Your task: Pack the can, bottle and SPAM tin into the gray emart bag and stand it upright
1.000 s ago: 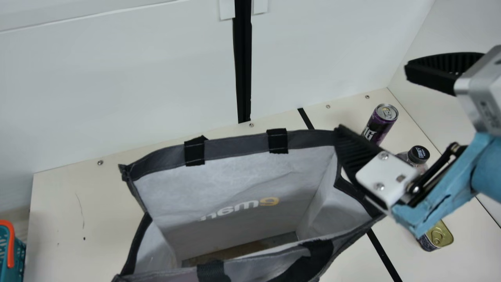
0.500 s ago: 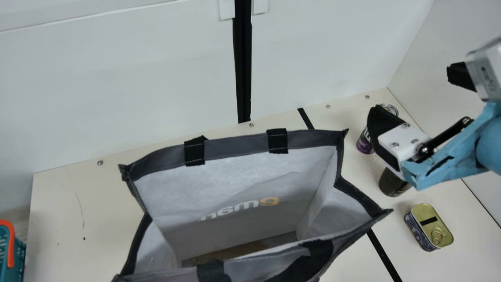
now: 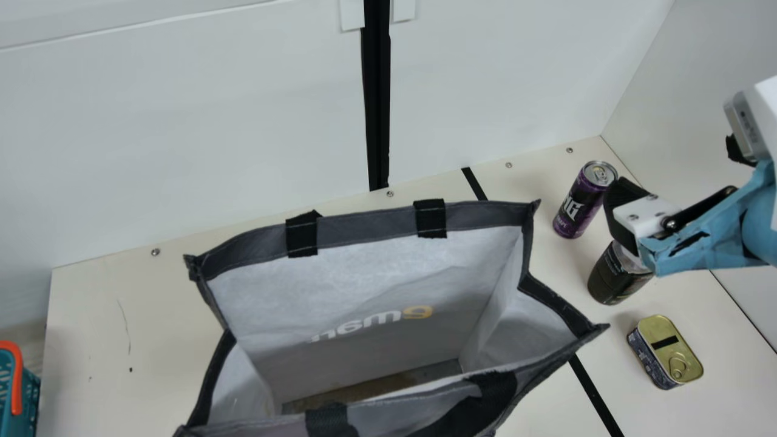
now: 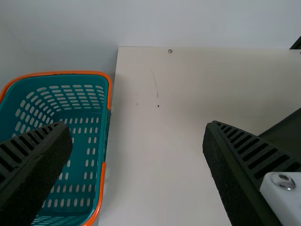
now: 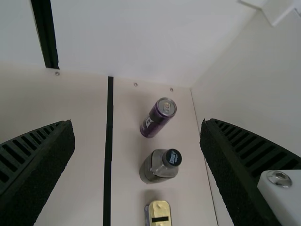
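Observation:
At the right of the main view my right gripper (image 3: pixel 681 173) is open above the table, one finger overlapping the bottle (image 3: pixel 614 279) from this angle. The purple can (image 3: pixel 584 200) stands behind that bottle, and the SPAM tin (image 3: pixel 666 352) lies in front. Centre front, the gray emart bag (image 3: pixel 364 285) is upright with its mouth spread wide. In the right wrist view the gripper (image 5: pixel 137 129) has nothing between its fingertips; can (image 5: pixel 157 118), bottle (image 5: pixel 157 165) and tin (image 5: pixel 160 214) show beyond them. My left gripper (image 4: pixel 137 132), in the left wrist view, is open and holds nothing.
A teal basket (image 4: pixel 70 146) with an orange rim is at the table's left edge, under one left finger in the left wrist view. White walls rise behind the table (image 3: pixel 103 315) and at its right. The bag's black handles are at its front and back.
My right gripper has moved right, away from the bag's rim, and now uncovers the can, the tin and much of the bottle. The bag and the three items have stayed put.

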